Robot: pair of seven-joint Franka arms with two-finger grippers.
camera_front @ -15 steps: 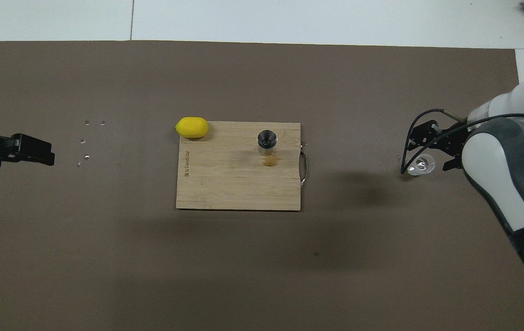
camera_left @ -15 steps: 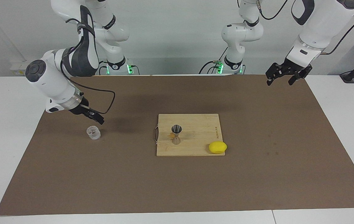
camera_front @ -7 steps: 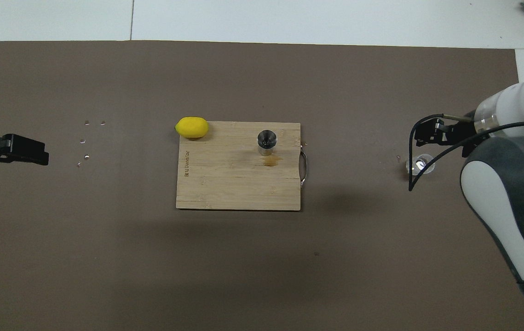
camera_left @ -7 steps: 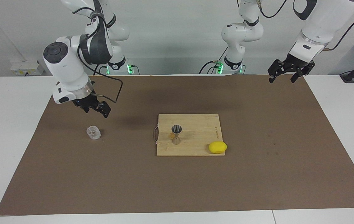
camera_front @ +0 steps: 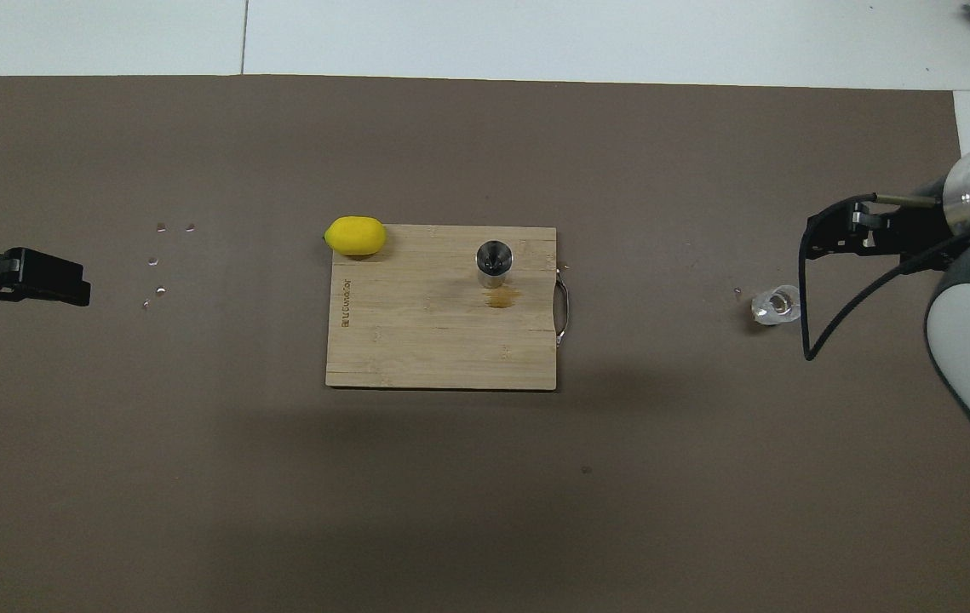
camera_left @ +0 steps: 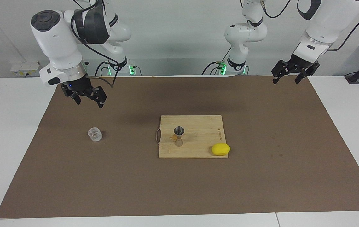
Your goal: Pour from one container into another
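Right pincer (camera_front: 825,238) partly arm-hidden overhead

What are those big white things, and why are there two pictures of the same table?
They are two robot arms. One picture looks at them from across the table, the other looks down from above their end. Each arm ends in a black tool for grasping. The right tool hangs open above the brown mat, holding nothing. The left tool waits, open and empty too. A small glass cup stands on the mat. A wooden board carries a shiny metal jigger and a lemon.
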